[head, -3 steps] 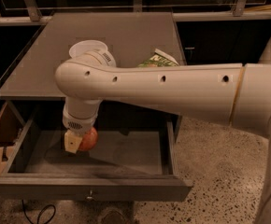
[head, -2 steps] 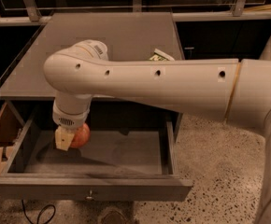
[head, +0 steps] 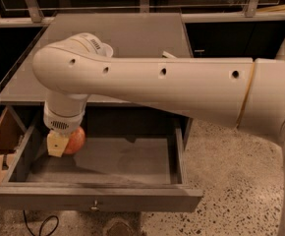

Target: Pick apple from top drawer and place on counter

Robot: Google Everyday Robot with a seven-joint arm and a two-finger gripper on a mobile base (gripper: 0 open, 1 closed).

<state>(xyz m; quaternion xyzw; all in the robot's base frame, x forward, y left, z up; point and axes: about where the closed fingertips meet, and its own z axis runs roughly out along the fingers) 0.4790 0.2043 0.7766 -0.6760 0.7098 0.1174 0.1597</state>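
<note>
cream-white smooth plastic tubular arm point(head: 182, 90), thick, small dark round holes along it; ribbed vent ring at wrist. pale yellow blocky gripper point(head: 64, 144) sits over grey-brown shallow drawer point(head: 103, 200), left end.

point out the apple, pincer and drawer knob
small round red-orange apple point(head: 77, 139), camera view, its right side
pincer point(head: 67, 142), camera view, between fingertips, over grey-brown top drawer point(head: 125, 163)
small metal knob point(head: 94, 206), camera view, centre

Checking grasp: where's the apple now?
Camera view, left of frame: the apple sits in the jaws of the gripper, over the left end of the open top drawer, below the counter edge.
</note>
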